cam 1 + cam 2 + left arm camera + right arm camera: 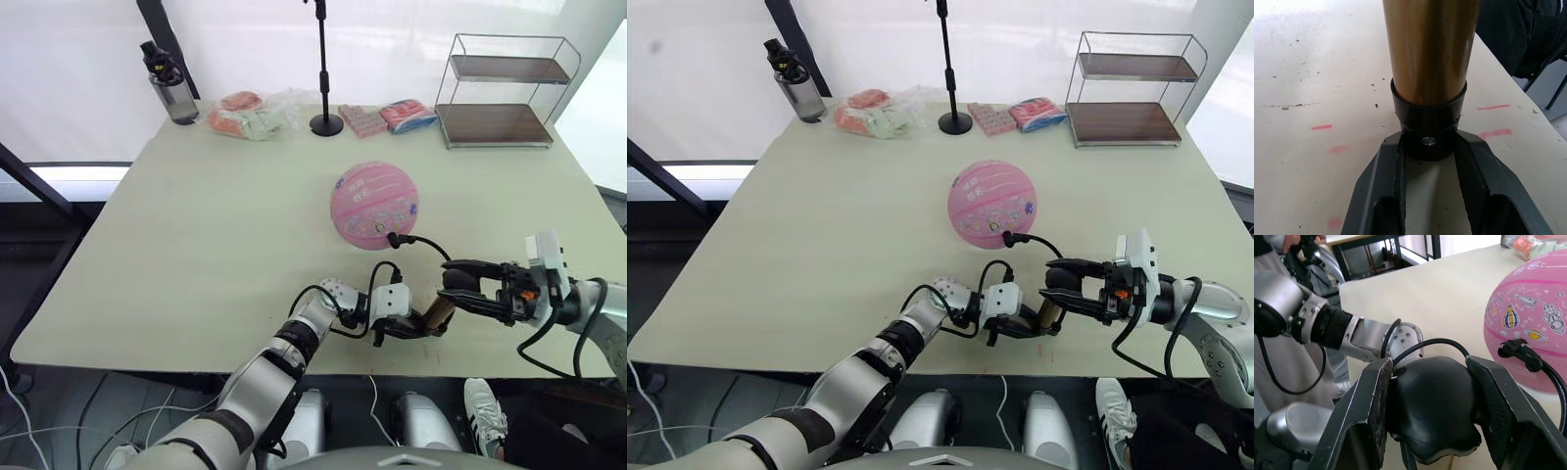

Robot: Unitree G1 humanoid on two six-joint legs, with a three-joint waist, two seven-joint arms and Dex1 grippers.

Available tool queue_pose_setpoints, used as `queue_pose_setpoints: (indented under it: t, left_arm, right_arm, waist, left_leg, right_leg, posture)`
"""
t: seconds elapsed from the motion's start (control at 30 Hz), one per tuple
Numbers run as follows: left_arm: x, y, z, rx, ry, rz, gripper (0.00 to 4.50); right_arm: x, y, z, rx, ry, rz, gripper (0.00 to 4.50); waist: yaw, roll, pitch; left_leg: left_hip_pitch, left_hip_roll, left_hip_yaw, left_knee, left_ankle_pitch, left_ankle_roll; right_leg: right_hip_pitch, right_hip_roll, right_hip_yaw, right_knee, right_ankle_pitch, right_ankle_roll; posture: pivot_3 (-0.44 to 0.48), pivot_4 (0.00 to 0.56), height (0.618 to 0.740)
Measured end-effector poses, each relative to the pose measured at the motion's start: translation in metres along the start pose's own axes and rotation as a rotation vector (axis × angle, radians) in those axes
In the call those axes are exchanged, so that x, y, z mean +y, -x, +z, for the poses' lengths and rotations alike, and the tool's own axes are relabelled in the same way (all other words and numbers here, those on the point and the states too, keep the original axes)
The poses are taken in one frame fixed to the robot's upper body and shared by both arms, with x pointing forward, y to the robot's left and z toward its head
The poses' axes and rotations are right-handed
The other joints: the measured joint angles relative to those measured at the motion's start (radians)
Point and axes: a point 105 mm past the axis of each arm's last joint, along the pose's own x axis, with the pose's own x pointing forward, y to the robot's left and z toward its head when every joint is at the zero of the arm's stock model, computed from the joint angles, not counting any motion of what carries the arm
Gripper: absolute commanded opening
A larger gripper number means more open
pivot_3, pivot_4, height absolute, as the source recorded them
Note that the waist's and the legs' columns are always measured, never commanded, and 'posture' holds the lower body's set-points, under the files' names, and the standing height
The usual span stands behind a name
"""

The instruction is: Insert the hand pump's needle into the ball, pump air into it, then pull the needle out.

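Spreading over most of the head views, the pale tabletop [196,245] carries everything. At its upper right stands a wire shelf [505,90] with two wooden levels. Near the upper middle rises a black stand [324,69] on a round base, and a dark bottle [169,86] stands at the upper left. Between the bottle and the stand lies a clear bag of packets [257,114]; more pink-wrapped packets [390,117] lie just right of the stand's base.

The ball [374,205] rests on the tabletop, slightly right of the centre of the frame. The needle [394,238] with its black fitting sits against the lower front of the ball, and the thin black hose [423,245] curves from it down toward the grippers.

The hand pump [436,315] stands upright at the tabletop near the lower edge, right of centre, between both grippers. The left gripper [404,325] reaches in from the lower left; in the left wrist view its jaws are clamped on the black end cap of the gold-bronze cylinder [1426,54]. The right gripper [468,291] comes in from the right; in the right wrist view its jaws are closed around the black T-handle [1432,406]. Some small red marks [1321,127] show on the tabletop beside the pump.
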Motion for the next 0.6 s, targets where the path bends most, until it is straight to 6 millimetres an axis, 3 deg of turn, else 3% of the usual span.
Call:
queue_pose_setpoints:
  t: [0.33, 0.43, 0.6]
  left_arm:
    - [0.0, -0.001, 0.002, -0.006, -0.003, -0.002, 1.16]
    - [0.0, -0.002, 0.003, -0.01, -0.006, -0.007, 1.16]
    - [0.001, -0.001, 0.004, -0.012, -0.013, -0.005, 1.16]
  right_arm:
    - [-0.007, 0.008, 0.016, -0.009, -0.102, -0.007, 1.92]
    - [-0.008, 0.013, 0.047, -0.049, -0.082, 0.014, 1.92]
    - [-0.006, 0.019, 0.082, -0.073, -0.067, 0.048, 1.92]
  waist:
    - [0.003, 0.001, 0.002]
    - [0.004, 0.004, 0.004]
    - [0.003, 0.007, 0.006]
  left_leg:
    - [-0.002, 0.0, 0.0, 0.0, 0.0, 0.0]
    - [-0.004, 0.0, 0.0, 0.0, 0.0, 0.0]
    - [-0.005, 0.0, -0.001, 0.0, 0.0, 0.0]
  right_leg:
    - [-0.002, -0.001, 0.0, 0.0, 0.0, 0.0]
    - [-0.003, -0.002, 0.0, 0.0, 0.0, 0.0]
    - [-0.004, -0.003, -0.001, -0.001, 0.0, 0.0]
  posture:
    - [0.0, 0.15, 0.74]
    - [0.0, 0.15, 0.74]
    - [0.0, 0.15, 0.74]
